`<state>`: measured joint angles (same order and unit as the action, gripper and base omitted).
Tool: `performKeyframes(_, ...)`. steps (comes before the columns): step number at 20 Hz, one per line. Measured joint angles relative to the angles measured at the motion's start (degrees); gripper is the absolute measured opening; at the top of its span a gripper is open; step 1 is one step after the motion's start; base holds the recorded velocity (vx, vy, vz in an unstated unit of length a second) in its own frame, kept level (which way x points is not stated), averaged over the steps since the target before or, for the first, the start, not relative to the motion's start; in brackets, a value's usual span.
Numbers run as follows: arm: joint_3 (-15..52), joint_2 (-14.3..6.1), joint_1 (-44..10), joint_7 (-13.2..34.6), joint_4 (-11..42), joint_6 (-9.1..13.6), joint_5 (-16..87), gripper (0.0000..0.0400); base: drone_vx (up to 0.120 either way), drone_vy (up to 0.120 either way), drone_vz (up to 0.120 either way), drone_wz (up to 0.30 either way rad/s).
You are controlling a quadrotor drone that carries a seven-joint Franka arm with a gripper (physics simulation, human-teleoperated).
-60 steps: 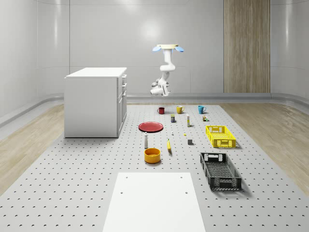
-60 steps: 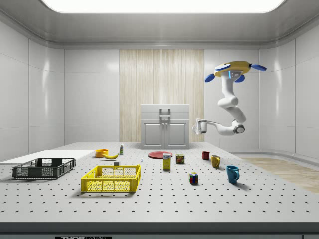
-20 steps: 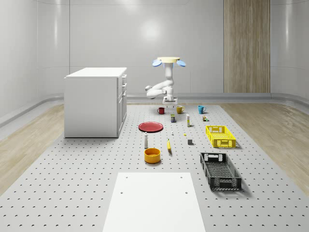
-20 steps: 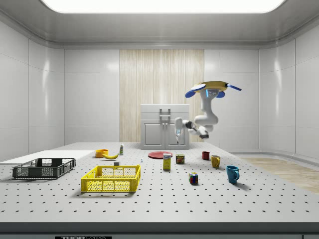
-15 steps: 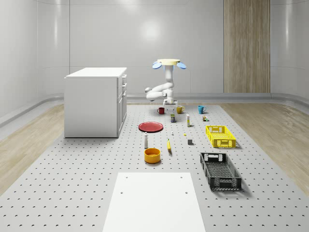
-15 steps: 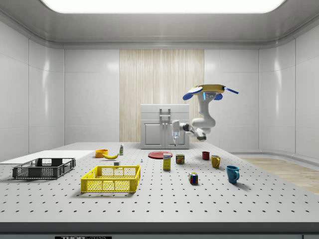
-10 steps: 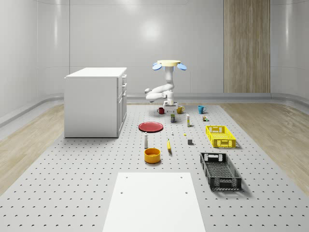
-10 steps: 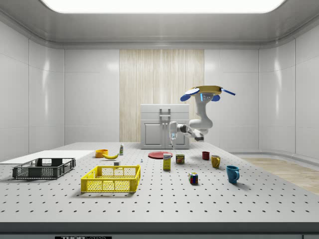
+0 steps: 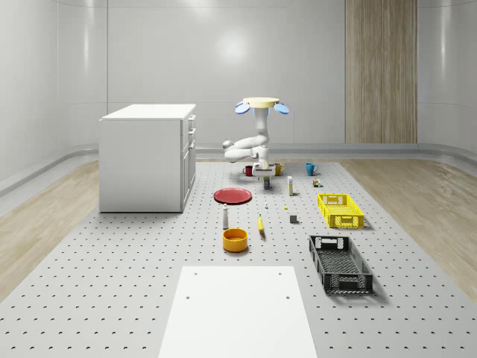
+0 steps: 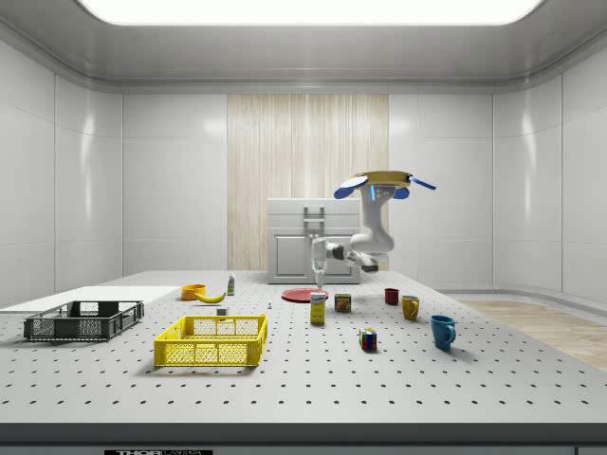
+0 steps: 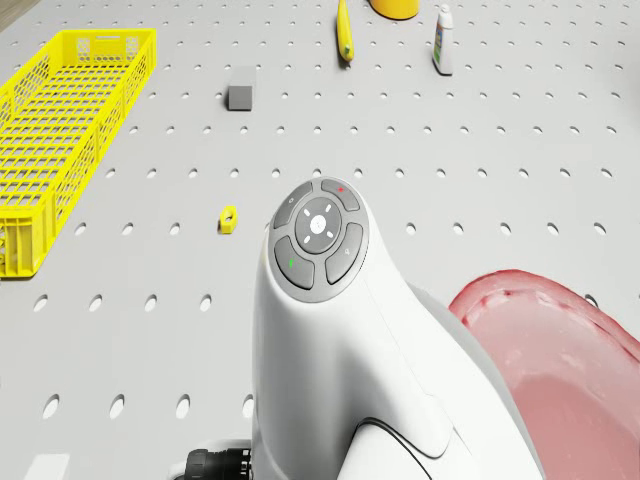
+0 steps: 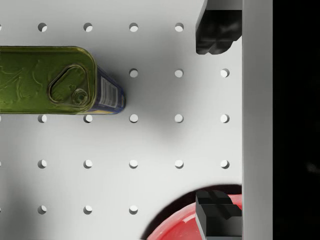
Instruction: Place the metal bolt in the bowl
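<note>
Over the table's (image 9: 112,298) far half in the whole-scene view, the drone (image 9: 261,104) hovers near the red plate (image 9: 232,195); the metal bolt (image 9: 266,205) lies between plate and bowl (image 9: 235,239); side view, the jaws hang low; wrist view, they gape empty between tin (image 12: 47,80) and plate; I judge this the approach step; next, centre over the bolt and descend.

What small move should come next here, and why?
Probably shift the gripper toward the side view's left, to the bolt. The open fingers hang over bare table between the tin and the plate, holding nothing, with the drone hovering above; the bolt lies further on, toward the bowl.
</note>
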<state>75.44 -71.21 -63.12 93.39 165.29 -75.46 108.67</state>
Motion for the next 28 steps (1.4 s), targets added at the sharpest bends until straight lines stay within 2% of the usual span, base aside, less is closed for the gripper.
performKeyframes(6,0.37,-1.44,-0.42,0.39,-0.09,-1.34,-0.71,0.0400,0.120,0.000,-0.120,0.000)
performKeyframes(15,0.86,-3.46,-0.98,0.91,-0.21,-3.21,-1.67,0.0400,0.120,0.000,-0.044,0.000)
performKeyframes(21,1.14,-4.71,-1.32,1.22,-0.29,-4.37,-2.25,0.0400,0.120,0.000,-0.113,0.000)
performKeyframes(28,1.43,-6.07,-1.67,1.53,-0.36,-5.64,-2.87,0.0400,0.120,0.000,0.000,0.000)
